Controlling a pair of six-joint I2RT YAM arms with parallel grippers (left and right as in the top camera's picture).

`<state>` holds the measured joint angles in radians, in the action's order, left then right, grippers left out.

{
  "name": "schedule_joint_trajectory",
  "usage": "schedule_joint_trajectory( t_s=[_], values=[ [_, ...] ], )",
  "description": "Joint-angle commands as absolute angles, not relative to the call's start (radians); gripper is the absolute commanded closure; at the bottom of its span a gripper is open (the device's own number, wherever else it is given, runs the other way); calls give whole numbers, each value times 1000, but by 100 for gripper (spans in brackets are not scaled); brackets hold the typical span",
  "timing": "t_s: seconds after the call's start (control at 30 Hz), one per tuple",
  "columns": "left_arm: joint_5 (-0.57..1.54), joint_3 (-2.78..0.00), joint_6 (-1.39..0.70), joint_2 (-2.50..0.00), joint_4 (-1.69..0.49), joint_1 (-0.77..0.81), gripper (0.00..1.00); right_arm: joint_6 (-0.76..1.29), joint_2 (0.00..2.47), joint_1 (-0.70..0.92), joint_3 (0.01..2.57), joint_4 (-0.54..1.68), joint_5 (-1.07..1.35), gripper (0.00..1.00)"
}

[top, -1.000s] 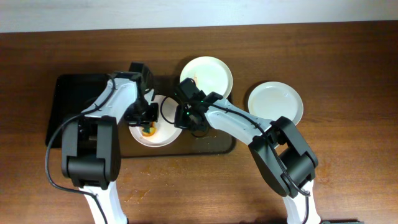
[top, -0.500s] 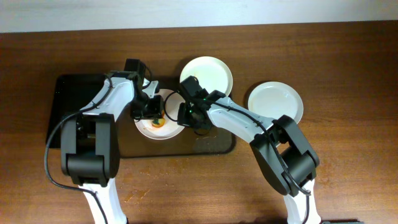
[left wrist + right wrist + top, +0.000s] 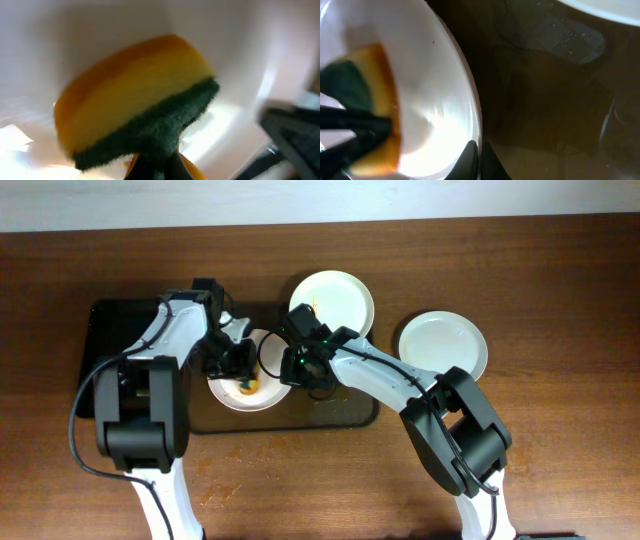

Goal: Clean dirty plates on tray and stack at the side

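A white plate (image 3: pixel 232 393) lies on the dark brown tray (image 3: pixel 340 412). My left gripper (image 3: pixel 236 366) is shut on a yellow sponge with a green scouring side (image 3: pixel 135 110), pressed onto this plate's white face (image 3: pixel 100 30). In the overhead view the sponge (image 3: pixel 247 388) shows orange on the plate. My right gripper (image 3: pixel 477 150) is shut on the plate's right rim (image 3: pixel 470 107), seen from above at the right gripper (image 3: pixel 296 370). A second plate (image 3: pixel 332 300) sits at the tray's back edge. The third plate (image 3: pixel 443 345) rests on the table to the right of the tray.
A smaller black tray (image 3: pixel 120 355) lies left of the brown one, under my left arm. The brown tray floor (image 3: pixel 545 100) looks wet and smeared beside the held plate. Wooden table (image 3: pixel 560 440) surrounds both trays.
My left gripper has dragged the sponge across the plate, from its front to the middle and back left. The plate shifted slightly with it. The right gripper kept its hold on the rim.
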<state>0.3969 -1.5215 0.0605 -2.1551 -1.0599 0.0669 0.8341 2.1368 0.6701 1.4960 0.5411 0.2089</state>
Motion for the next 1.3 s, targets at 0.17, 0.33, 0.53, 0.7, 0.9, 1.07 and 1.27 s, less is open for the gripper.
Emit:
schedule_joint_trajectory(
  t_s=[0.17, 0.33, 0.53, 0.7, 0.9, 1.07, 1.27],
  values=[
    [387, -1521, -62, -2197, -854, 60, 99, 816, 2150, 673, 1496, 546, 215, 96],
    [-46, -1521, -312, -2197, -809, 63, 100, 816, 2150, 673, 1496, 546, 215, 96],
    [-215, -1521, -378, -2197, -968, 63, 99, 816, 2150, 673, 1496, 545, 215, 96],
    [-208, -1521, -347, -2197, -1189, 64, 100, 816, 2150, 673, 1496, 545, 216, 96],
    [-7, -1521, -167, -2197, -1300, 67, 99, 814, 2150, 673, 1496, 545, 226, 96],
    [276, -1521, 26, -2197, -1260, 80, 99, 809, 2150, 673, 1496, 545, 233, 96],
    [382, -1521, 63, -2197, -1158, 80, 99, 797, 2150, 673, 1496, 544, 237, 96]
  ],
)
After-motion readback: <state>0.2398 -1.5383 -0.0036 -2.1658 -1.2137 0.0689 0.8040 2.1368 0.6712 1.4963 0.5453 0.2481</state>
